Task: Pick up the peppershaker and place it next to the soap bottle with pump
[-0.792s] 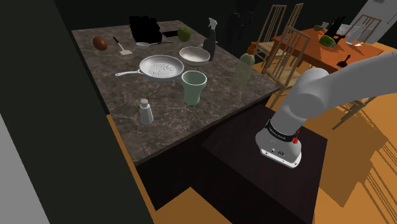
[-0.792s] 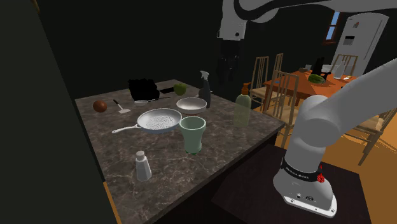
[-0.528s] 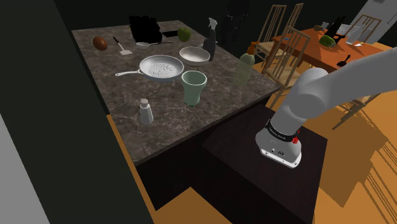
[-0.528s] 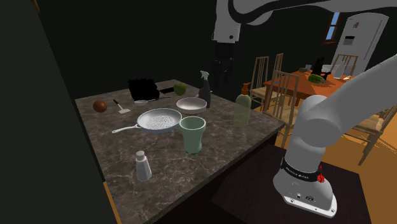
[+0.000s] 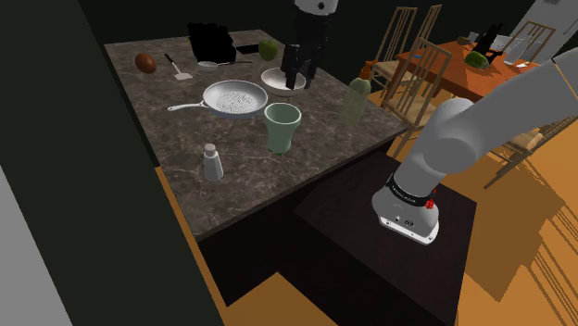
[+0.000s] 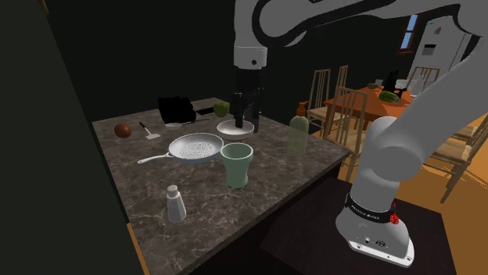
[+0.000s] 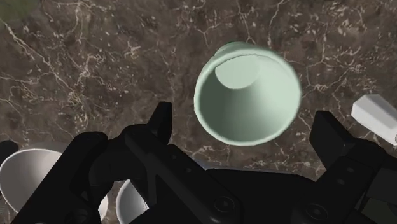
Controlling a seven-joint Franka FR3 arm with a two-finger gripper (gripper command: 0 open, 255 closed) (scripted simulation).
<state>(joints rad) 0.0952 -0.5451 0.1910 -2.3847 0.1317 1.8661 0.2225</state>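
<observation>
Because the peppershaker [image 5: 213, 163] stood ungrasped left of centre, we held our fingers [image 7: 162, 124] wide apart and empty above the tabletop [image 5: 245, 190].

Dark white-veined stone counter [image 5: 269, 181]; smooth matt green cup [image 5: 282, 127]; matt black gripper [image 7: 243, 118].
</observation>
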